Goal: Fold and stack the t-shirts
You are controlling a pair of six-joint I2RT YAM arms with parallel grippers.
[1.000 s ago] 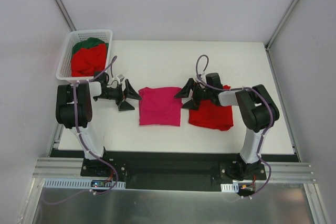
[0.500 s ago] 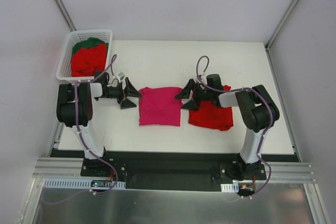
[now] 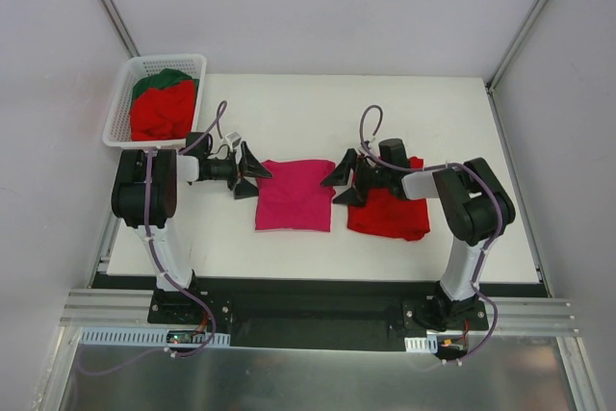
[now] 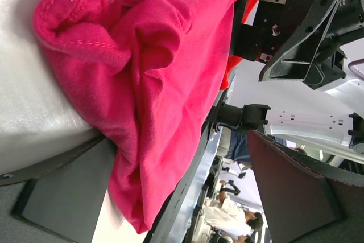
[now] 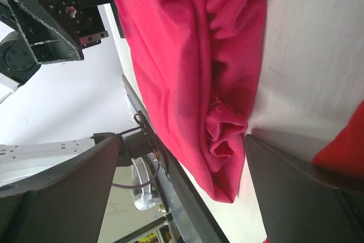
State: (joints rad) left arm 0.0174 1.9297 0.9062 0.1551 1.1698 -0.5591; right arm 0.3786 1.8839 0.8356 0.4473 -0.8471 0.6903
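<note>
You have the folded magenta-pink cloth t-shirt (image 3: 294,195) lying on the white worktop (image 3: 289,113) — your left hand (image 3: 254,175) and right hand (image 3: 338,183) flank its side edges, both spread wide, gripping nothing. A bright red cloth t-shirt (image 3: 390,217) lies just right of it.

magenta-pink t-shirt (image 3: 294,196), bright red t-shirt (image 3: 390,217), white lattice basket (image 3: 117,101), white table (image 3: 318,113).
</note>
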